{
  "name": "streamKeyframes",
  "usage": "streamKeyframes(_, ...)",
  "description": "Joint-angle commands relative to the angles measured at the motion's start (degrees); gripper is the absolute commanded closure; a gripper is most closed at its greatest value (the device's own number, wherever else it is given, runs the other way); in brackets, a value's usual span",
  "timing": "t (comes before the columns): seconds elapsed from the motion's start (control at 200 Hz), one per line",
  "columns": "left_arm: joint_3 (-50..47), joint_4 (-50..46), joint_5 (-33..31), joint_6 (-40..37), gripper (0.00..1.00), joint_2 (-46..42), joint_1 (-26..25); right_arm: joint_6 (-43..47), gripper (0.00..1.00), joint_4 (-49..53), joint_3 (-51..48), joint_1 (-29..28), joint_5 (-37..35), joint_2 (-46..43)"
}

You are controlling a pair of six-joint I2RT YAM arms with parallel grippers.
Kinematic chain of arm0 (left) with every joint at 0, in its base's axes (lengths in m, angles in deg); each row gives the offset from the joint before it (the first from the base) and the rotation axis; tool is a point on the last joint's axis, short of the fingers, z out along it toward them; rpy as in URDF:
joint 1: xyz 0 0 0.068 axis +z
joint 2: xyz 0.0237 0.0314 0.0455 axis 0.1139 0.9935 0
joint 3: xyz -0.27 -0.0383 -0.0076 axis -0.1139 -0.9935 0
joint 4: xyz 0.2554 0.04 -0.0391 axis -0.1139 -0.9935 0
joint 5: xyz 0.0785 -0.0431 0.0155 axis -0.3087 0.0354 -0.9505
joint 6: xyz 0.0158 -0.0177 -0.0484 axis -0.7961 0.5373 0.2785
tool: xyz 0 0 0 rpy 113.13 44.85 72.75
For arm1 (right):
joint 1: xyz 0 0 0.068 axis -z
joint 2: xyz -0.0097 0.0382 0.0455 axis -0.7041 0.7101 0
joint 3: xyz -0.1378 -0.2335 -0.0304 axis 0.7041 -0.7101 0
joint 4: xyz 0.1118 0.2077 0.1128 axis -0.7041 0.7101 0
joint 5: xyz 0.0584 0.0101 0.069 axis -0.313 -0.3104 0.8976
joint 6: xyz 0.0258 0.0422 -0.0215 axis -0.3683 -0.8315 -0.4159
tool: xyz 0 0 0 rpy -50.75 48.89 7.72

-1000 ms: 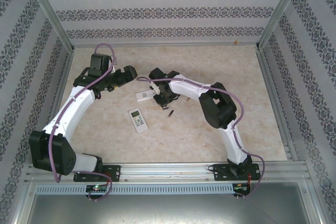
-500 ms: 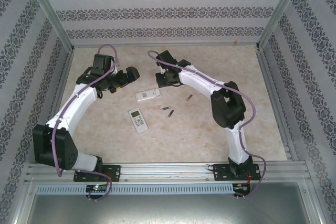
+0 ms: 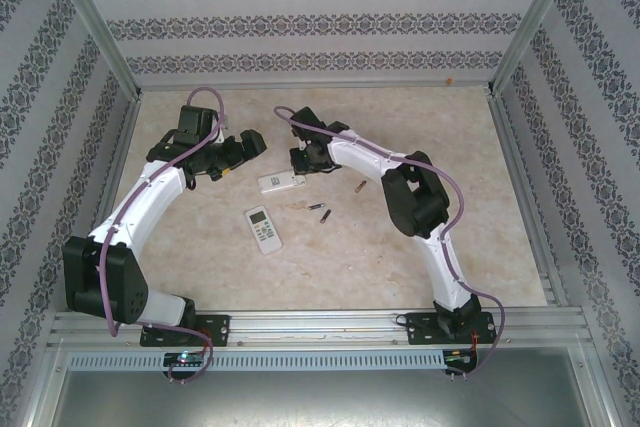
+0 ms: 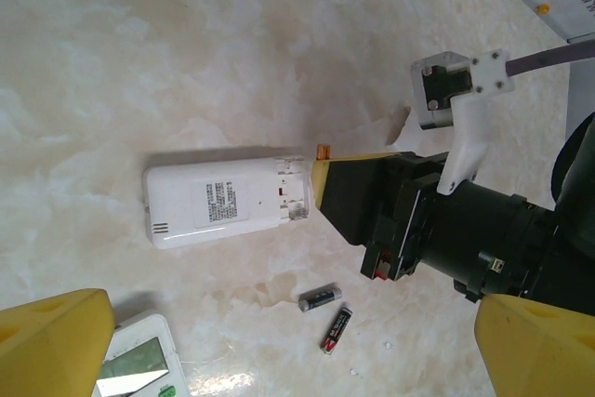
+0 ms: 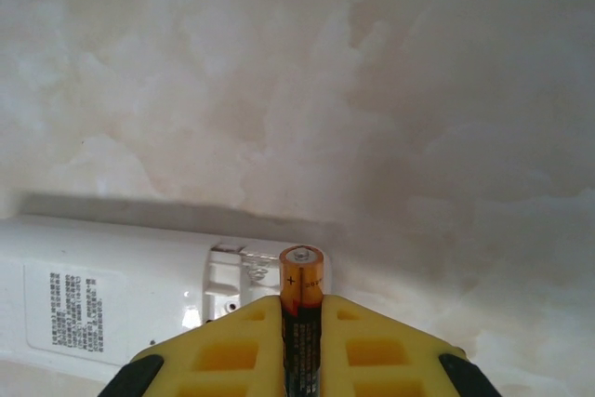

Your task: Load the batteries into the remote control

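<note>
A white remote control [image 4: 223,204] lies face down with its battery bay [image 4: 292,194] uncovered at the right end; from above the remote control [image 3: 282,182] sits mid-table. My right gripper [image 5: 302,311] is shut on a battery [image 5: 302,276], orange plus end forward, just over the bay's edge [image 5: 228,278]. In the top view the right gripper [image 3: 306,159] hangs at the remote's right end. Two batteries [image 4: 321,298] [image 4: 337,329] lie loose near the remote. A third battery [image 3: 361,186] lies further right. My left gripper [image 4: 297,360] is open and holds nothing, hovering left of the remote [image 3: 240,147].
A second white remote [image 3: 263,228] lies face up nearer the arm bases, with its screen corner [image 4: 139,367] in the left wrist view. Patterned walls with metal posts [image 3: 100,27] close in the table.
The right arm swung back from over the remote, then came back to the remote's right end with the battery in its grip. The left arm barely moved.
</note>
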Motion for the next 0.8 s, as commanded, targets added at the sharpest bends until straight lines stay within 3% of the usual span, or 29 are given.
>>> streamKeyframes(0.0, -0.76, 1.17, 1.01, -0.01, 0.00, -0.64, -0.15, -1.27, 0.87, -0.33, -0.03, -0.95, 0.82, 0.82)
streamKeyframes(0.365, -0.46, 0.92, 1.24, -0.22, 0.00, -0.41, -0.15, -1.73, 0.84, -1.24, -1.69, -1.06, 0.03, 2.17)
streamKeyframes(0.794, -1.31, 1.26, 1.15, 0.07, 0.00, -0.39, -0.15, -1.32, 0.72, -0.46, -2.32, -1.06, -1.37, 0.26)
